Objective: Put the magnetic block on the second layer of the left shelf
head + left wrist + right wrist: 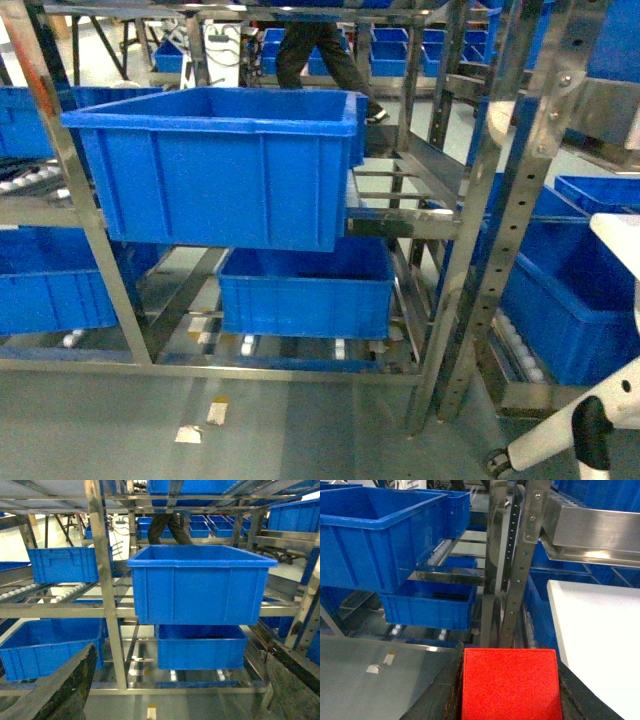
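The red magnetic block (510, 685) fills the bottom of the right wrist view, and my right gripper (510, 692) is shut on it, with dark fingers (437, 695) against both its sides. The left shelf second layer carries a large deep blue bin (215, 165), which also shows in the left wrist view as the bin (200, 587) and at the upper left of the right wrist view as the bin (370, 530). The block is lower than that bin and to its right. My left gripper (172, 685) is open and holds nothing, facing the rack. Neither gripper's jaws show in the head view.
A smaller blue bin (305, 290) sits on the tier below. Perforated steel posts (500, 220) stand right of the bins. A white tabletop (595, 630) lies at the right. More blue crates (62, 562) fill neighbouring racks. A person's legs (320, 50) stand behind. Paper scraps (190, 432) lie on the floor.
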`<state>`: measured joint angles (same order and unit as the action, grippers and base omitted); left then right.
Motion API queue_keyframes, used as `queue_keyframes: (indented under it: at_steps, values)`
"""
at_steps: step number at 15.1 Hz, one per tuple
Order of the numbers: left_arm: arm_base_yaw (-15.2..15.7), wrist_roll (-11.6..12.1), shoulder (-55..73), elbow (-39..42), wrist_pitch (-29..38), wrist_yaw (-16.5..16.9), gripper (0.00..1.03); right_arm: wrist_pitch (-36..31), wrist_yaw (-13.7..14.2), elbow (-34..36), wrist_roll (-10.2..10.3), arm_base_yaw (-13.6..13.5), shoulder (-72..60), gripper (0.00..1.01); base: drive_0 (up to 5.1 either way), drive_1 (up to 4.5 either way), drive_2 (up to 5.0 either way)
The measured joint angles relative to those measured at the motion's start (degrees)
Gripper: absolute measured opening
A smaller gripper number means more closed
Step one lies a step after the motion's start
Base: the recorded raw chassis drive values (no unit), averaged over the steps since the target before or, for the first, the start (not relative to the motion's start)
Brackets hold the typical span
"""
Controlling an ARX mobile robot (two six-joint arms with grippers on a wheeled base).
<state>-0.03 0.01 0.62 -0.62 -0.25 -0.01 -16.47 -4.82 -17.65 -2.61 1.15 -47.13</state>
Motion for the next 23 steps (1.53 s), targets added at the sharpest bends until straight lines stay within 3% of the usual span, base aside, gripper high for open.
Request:
queue_keyframes:
  at_steps: [18,23]
  values:
    - [0.0,0.0,0.0,0.0,0.1,0.0,0.98,0.0,0.0,-0.1,0.0,0.0,-0.1,0.33,-2.5,4.63,-2.2]
    - [0.0,0.0,0.0,0.0,0.0,-0.1,0.98,0.0,-0.3,-0.1,0.0,0.0,-0.3,0.33,0.0,0.0,0.0]
